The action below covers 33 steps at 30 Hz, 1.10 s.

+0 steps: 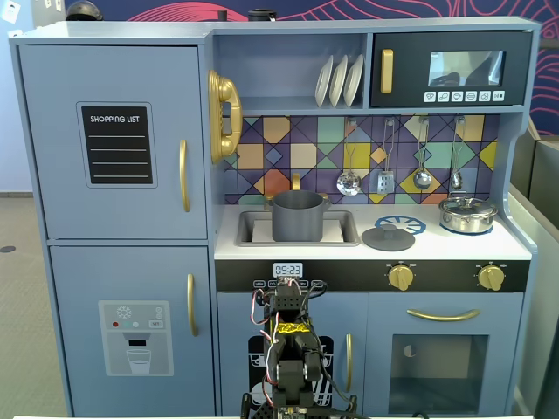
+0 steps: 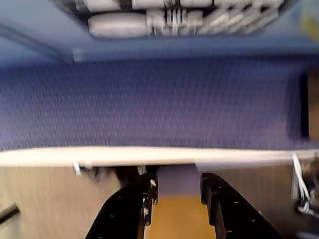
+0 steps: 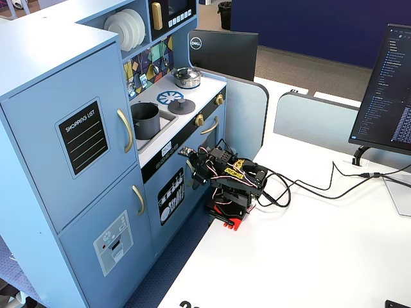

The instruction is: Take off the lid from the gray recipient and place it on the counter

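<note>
Black pincer [image 2: 177, 191] hangs parted and empty, folded low in front of the toy kitchen. Up on the counter [image 1: 515, 249], the gray lid [image 1: 388, 236] lies flat just right of the open gray pot [image 1: 298, 216] in the sink.

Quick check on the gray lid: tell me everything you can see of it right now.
The gray lid is a flat, round, matte disc with a small central knob, same gray as the pot. It lies knob up on the white counter, right of the sink, partly over the blue burner ring. It is off the pot, and nothing grips it; the end effector is nowhere near it.
</note>
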Each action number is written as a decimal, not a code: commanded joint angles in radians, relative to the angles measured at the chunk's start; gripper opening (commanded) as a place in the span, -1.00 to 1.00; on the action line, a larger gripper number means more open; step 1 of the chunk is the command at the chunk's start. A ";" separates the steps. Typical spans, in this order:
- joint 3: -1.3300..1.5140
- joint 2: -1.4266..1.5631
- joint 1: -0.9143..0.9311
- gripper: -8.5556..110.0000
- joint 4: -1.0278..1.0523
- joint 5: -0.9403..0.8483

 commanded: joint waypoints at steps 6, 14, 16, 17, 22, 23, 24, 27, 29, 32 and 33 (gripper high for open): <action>0.014 0.018 -0.002 -0.84 0.229 -0.058; 0.014 0.018 0.006 -0.79 0.252 0.060; 0.014 0.020 0.008 -0.79 0.252 0.066; 0.014 0.020 0.008 -0.78 0.252 0.067; 0.014 0.020 0.008 -0.77 0.252 0.071; 0.014 0.020 0.008 -0.77 0.252 0.071; 0.014 0.020 0.008 -0.77 0.252 0.071; 0.014 0.020 0.008 -0.76 0.252 0.071; 0.014 0.020 0.008 -0.76 0.252 0.071; 0.014 0.020 0.008 -0.74 0.252 0.071; 0.014 0.020 0.008 -0.74 0.252 0.071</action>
